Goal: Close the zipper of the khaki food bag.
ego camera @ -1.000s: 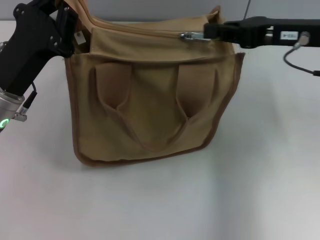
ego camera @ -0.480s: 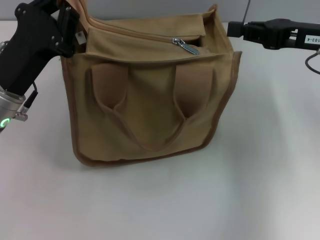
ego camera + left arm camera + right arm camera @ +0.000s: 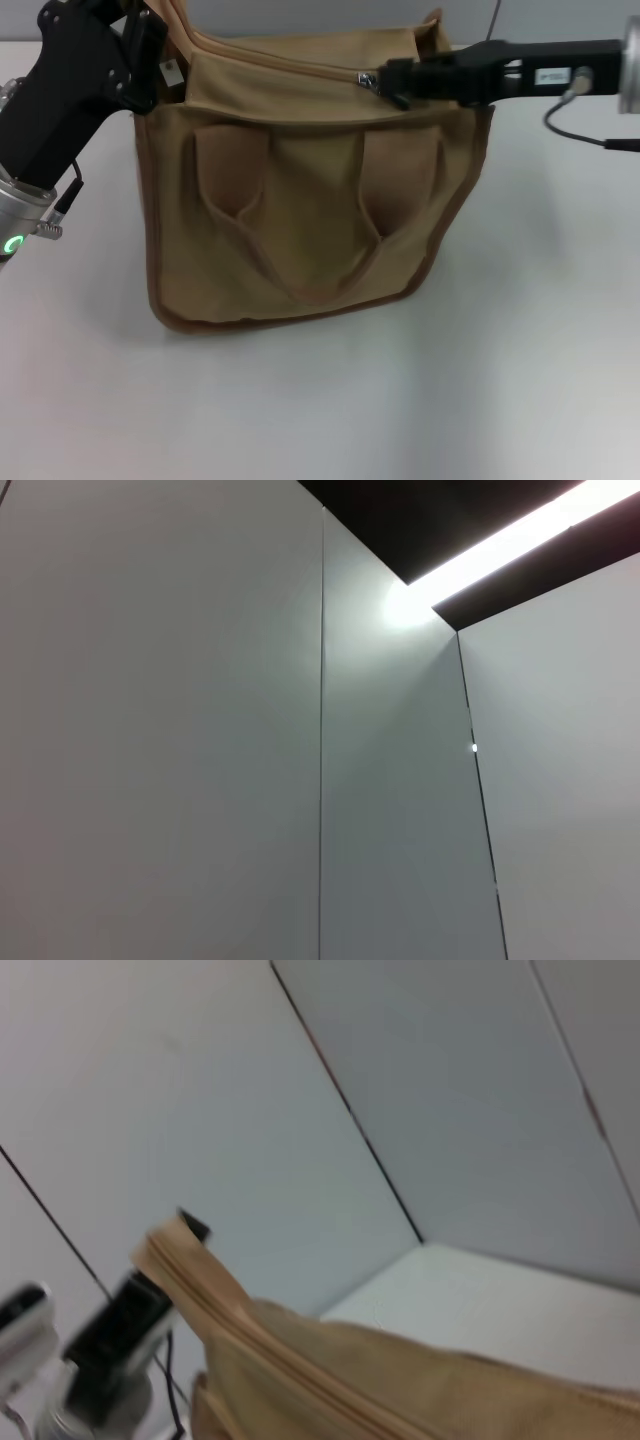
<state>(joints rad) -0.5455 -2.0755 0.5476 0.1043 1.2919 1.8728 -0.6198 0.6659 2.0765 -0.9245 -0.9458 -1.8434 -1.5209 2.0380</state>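
Note:
The khaki food bag (image 3: 300,210) stands upright in the middle of the white table, handles hanging down its front. Its zipper (image 3: 290,68) runs along the top panel, and the silver pull tab (image 3: 364,78) shows right of the middle. My right gripper (image 3: 392,80) reaches in level from the right, its tip right at the pull tab. My left gripper (image 3: 148,60) is shut on the bag's top left corner and holds it up. The right wrist view shows the bag's top edge (image 3: 400,1380) and the left gripper (image 3: 125,1325) far off. The left wrist view shows only wall, dark ceiling and a bright light strip.
The white table (image 3: 520,330) stretches in front of and to the right of the bag. A black cable (image 3: 575,125) hangs under the right arm. The left arm's body (image 3: 50,110) slants down beside the bag's left side. Grey wall panels stand behind.
The right gripper pulled back to the right and the pull tab fell flat. It has now come back left to the tab. The bag has shifted slightly right.

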